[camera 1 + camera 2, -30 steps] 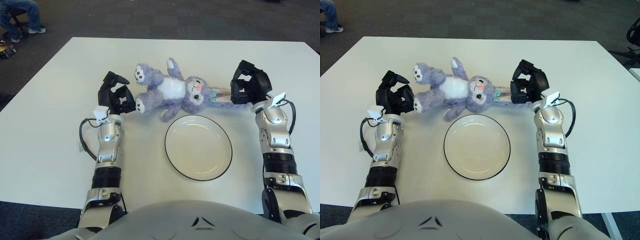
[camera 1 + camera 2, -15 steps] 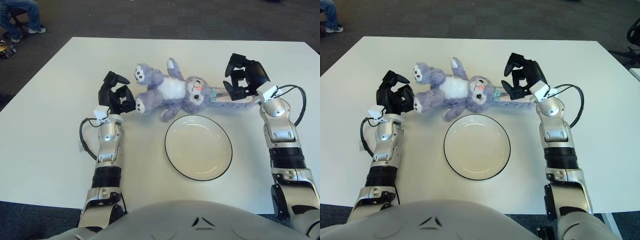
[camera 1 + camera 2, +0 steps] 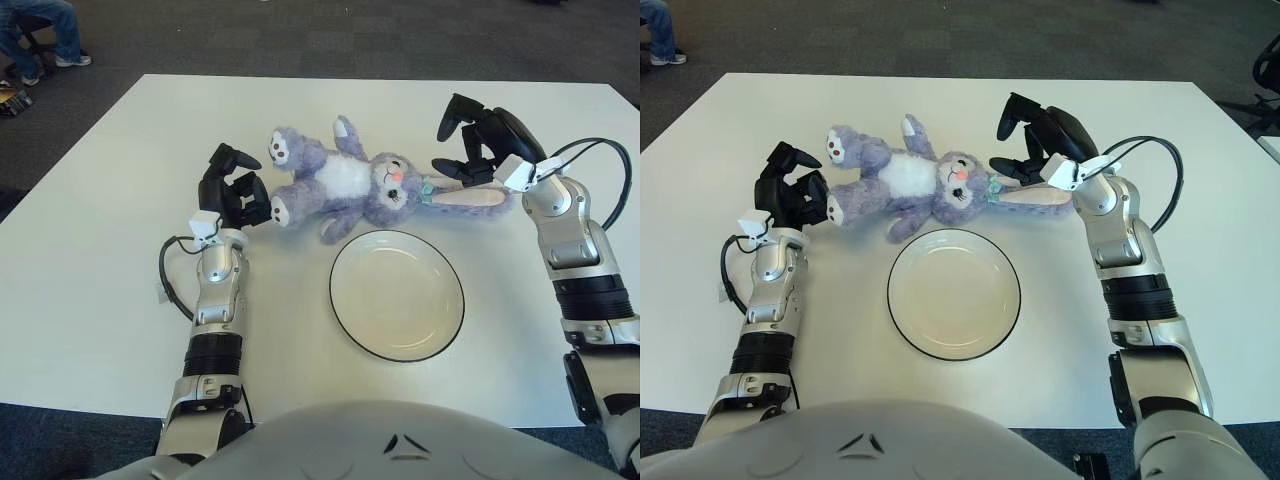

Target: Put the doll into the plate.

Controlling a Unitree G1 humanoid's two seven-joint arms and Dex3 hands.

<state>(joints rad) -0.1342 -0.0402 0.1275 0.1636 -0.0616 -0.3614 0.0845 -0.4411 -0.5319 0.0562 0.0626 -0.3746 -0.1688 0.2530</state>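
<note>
The purple plush rabbit doll (image 3: 345, 185) is lying just behind the white black-rimmed plate (image 3: 397, 293). Right robot hand (image 3: 478, 140) is hovering spread over its ears; left robot hand (image 3: 232, 190) is curling empty beside its foot. A one-ear grasp risks slipping.

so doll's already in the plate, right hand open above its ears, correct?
Not quite. The doll lies on the table behind the plate, which holds nothing, as the left eye view shows. The right hand is indeed open above its ears.
</note>
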